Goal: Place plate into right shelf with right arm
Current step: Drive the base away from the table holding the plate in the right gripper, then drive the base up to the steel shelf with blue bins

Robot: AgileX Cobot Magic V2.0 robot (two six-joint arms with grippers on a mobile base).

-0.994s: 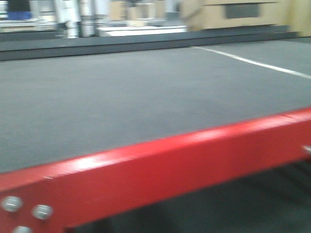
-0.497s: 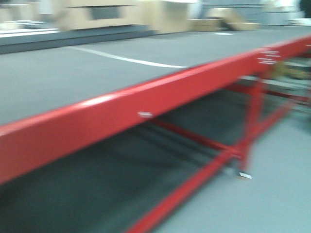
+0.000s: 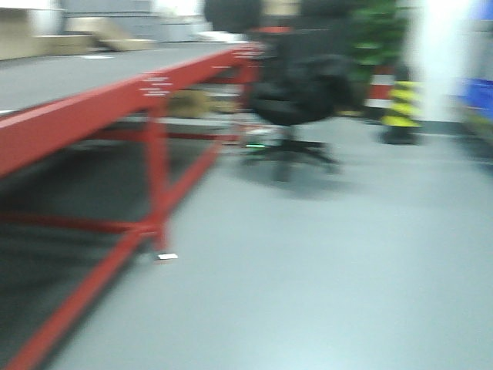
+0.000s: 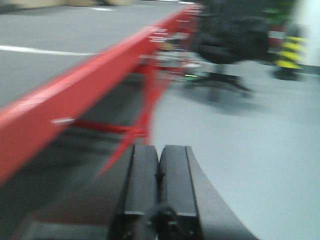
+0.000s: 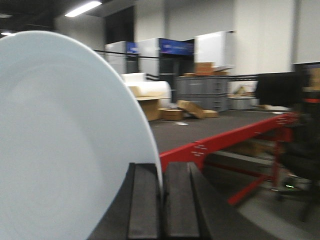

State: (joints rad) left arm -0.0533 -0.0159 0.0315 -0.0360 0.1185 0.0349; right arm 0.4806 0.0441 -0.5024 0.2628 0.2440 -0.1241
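In the right wrist view the white plate fills the left half, held on edge. My right gripper is shut on its rim, the rim pinched between the two black fingers. In the left wrist view my left gripper is shut and empty, its fingers pressed together above the grey floor. The stainless-steel right shelf is not clearly in view; only a blurred blue patch shows at the far right of the front view. No gripper shows in the front view.
The red-framed table runs along the left, its legs and braces reaching the floor. A black office chair stands ahead, and a yellow-and-black striped post behind it. Cardboard boxes lie beyond the table.
The front view has swung to the right: the table top that filled it has slid to the left edge, and the floor, chair and striped post have come into view.
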